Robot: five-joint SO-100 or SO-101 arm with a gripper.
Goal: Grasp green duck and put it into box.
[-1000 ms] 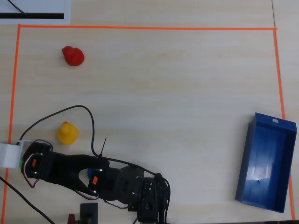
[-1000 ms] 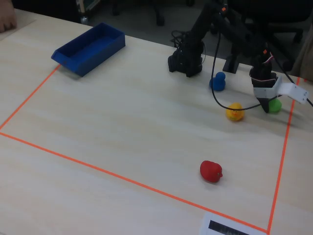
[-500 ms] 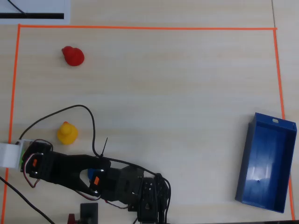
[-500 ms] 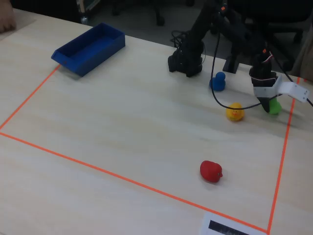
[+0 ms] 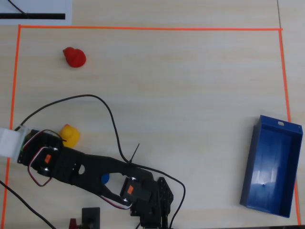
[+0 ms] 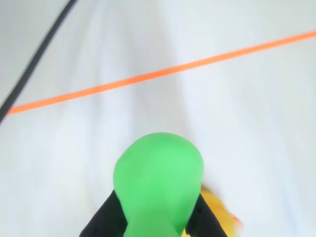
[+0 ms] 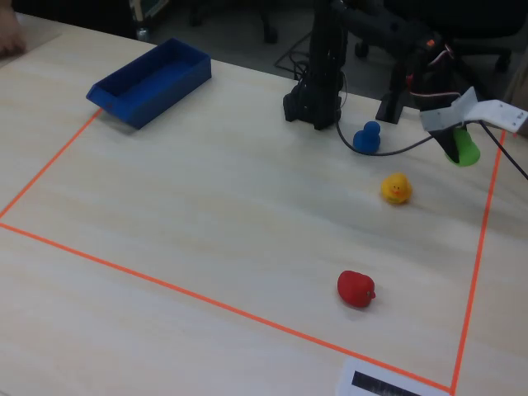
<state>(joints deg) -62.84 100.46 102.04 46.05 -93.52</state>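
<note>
The green duck (image 7: 464, 148) hangs in the air above the table's right side in the fixed view, with my gripper (image 7: 459, 142) shut on it. In the wrist view the green duck (image 6: 158, 180) fills the lower middle, and the black fingers (image 6: 101, 219) press on both its sides. The box (image 7: 153, 80), a long dark-blue tray, stands at the far left corner of the fixed view; it holds nothing. In the overhead view the box (image 5: 271, 164) sits at the right edge, while my arm (image 5: 71, 167) reaches to the far left and hides the green duck.
A yellow duck (image 7: 397, 189) sits just below and left of the gripper, and also shows as the yellow duck (image 6: 219, 215) under the green one. A blue duck (image 7: 366, 138) stands near the arm's base (image 7: 313, 103). A red duck (image 7: 355, 289) lies nearer. Orange tape (image 7: 476, 264) frames the table area.
The gripper has risen off the table with the green duck in it and tilted. In the overhead view the wrist has shifted up, beside the yellow duck.
</note>
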